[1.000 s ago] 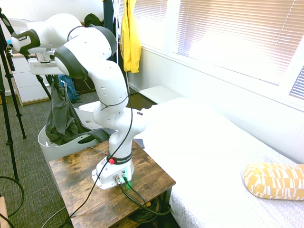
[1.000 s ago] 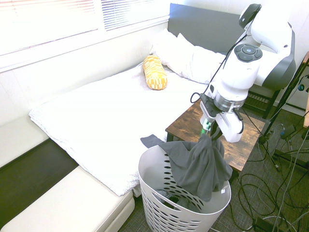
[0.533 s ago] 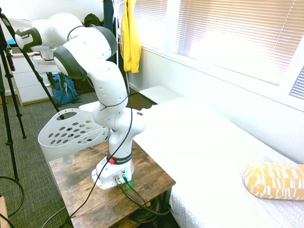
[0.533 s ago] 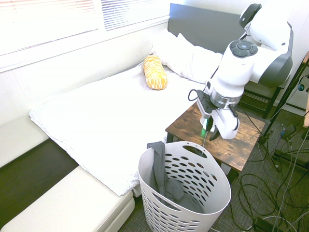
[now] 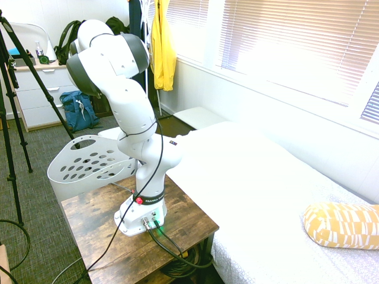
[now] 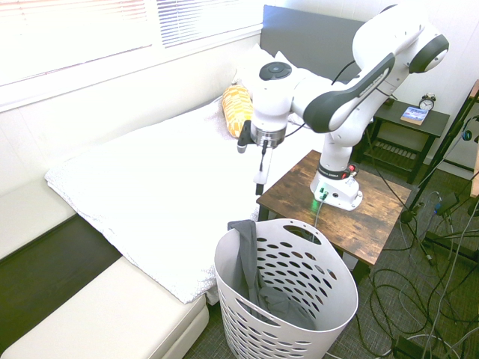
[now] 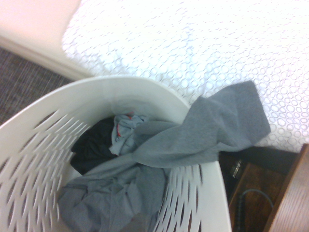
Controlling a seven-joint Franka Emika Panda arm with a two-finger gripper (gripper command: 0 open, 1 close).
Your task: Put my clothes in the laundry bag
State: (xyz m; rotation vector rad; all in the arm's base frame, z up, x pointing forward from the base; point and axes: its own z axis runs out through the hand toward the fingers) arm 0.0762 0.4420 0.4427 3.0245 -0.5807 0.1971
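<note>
**Gripper above the bed's edge, grey garment in the laundry basket**

Clock positions are read in the second exterior view, about the gripper unless stated. The gripper is seen edge-on, pointing down; whether it is open or closed cannot be told. No cloth hangs from it. Near 6 o'clock stands the white laundry basket, upright. The dark grey garment lies mostly inside; one end drapes over the rim at about 11 o'clock of the basket's mouth. The wrist view shows a black cloth and a light grey cloth with red trim, both within the basket. The wooden table, bearing the arm's base, lies at 4 o'clock. The white bed extends toward 9 o'clock, with a yellow patterned bolster at 11 o'clock. A cream bench occupies 7 to 8 o'clock. A dark side table at 2 to 3 o'clock carries an alarm clock.
</note>
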